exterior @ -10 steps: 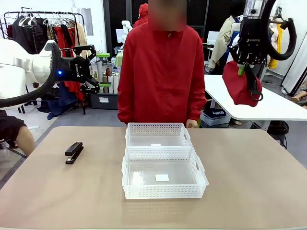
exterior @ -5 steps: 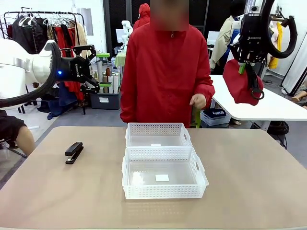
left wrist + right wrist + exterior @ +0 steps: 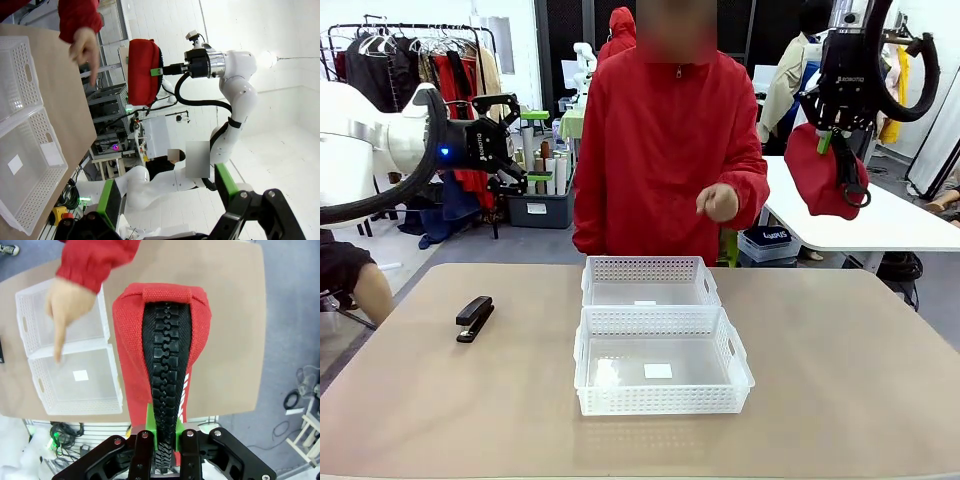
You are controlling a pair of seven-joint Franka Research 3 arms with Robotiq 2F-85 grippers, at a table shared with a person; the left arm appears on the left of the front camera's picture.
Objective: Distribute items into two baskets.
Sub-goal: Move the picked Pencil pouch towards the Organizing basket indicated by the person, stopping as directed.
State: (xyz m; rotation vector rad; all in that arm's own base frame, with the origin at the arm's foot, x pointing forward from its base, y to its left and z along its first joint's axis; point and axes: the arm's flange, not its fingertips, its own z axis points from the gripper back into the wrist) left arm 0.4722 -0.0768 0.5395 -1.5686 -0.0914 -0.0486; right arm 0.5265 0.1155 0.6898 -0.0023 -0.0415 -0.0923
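High at the right, my right gripper [image 3: 828,140] is shut on the red pouch [image 3: 823,185], which hangs well above the table with its black zipper [image 3: 162,375] facing the wrist camera. The black stapler [image 3: 474,318] lies on the table at the left. Two white baskets stand end to end at the table's centre, one [image 3: 645,268] farther off and one [image 3: 660,398] nearer. My left gripper [image 3: 525,150] hovers open and empty in the air at the left, its green pads [image 3: 110,197] spread apart. The person's hand [image 3: 720,202] points a finger down over the baskets.
The person in a red jacket [image 3: 660,140] stands at the far edge behind the baskets. A white table [image 3: 840,215] sits beyond the right side. Bare tabletop [image 3: 840,360] lies right and left of the baskets.
The person's hand has risen from the table's far edge to chest height, finger pointing down. Both arms have stayed almost still, with the pouch still held.
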